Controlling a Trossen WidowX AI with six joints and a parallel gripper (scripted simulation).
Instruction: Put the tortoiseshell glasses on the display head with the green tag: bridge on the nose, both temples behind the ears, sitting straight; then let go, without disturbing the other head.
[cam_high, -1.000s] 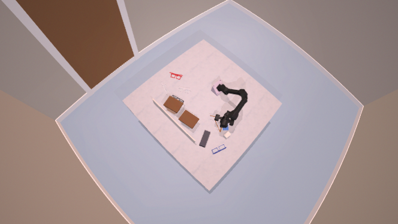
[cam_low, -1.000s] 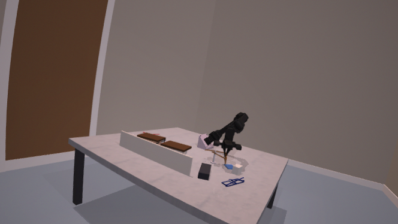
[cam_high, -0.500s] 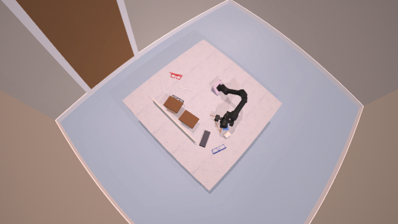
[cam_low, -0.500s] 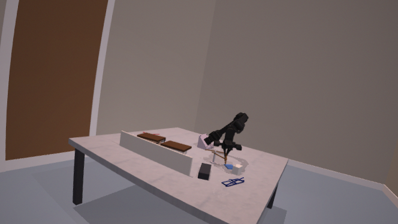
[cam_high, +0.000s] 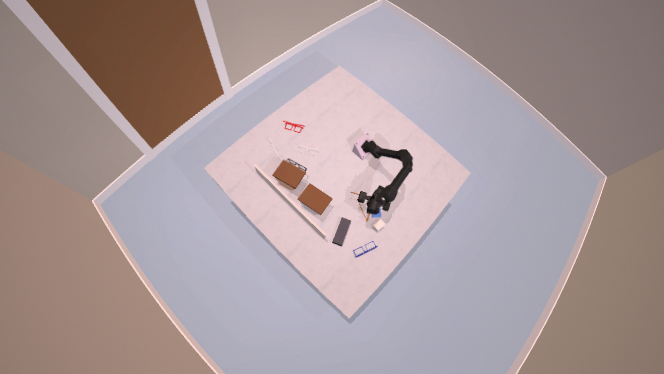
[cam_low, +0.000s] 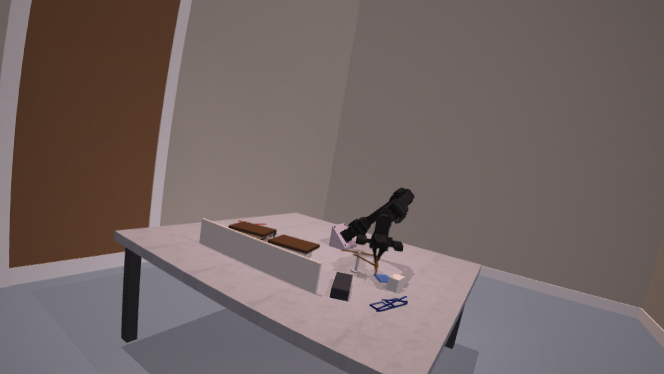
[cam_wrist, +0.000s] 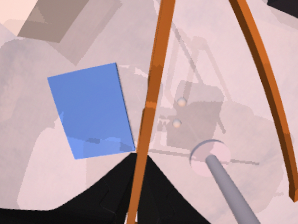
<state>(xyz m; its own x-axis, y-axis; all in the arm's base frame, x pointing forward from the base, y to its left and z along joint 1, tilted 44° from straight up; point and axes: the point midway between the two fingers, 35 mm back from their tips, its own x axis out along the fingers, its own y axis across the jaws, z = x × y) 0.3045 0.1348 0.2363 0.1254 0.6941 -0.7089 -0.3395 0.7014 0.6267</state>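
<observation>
The tortoiseshell glasses (cam_high: 367, 218) (cam_low: 376, 268) (cam_wrist: 156, 75) look orange-brown. My gripper (cam_low: 376, 260) (cam_wrist: 139, 160) is shut on them and holds them above the table. In the wrist view one long bar runs between my fingertips and a curved bar stands off to the right. A grey post (cam_low: 358, 262) (cam_wrist: 232, 192) on a round base rises beside the glasses, right of my fingers in the wrist view. Two small pale balls (cam_wrist: 181, 102) (cam_wrist: 176, 123) show between the bars. I cannot make out a green tag or clear head shapes.
A blue square (cam_high: 376, 216) (cam_low: 382, 278) (cam_wrist: 92, 112) and a cream block (cam_high: 379, 225) (cam_low: 396, 283) lie near my gripper. Beyond are a dark block (cam_high: 342, 231) (cam_low: 341, 286), blue glasses, two brown slabs (cam_high: 289, 174) (cam_high: 315, 199), a long pale wall (cam_low: 260, 257) and red glasses.
</observation>
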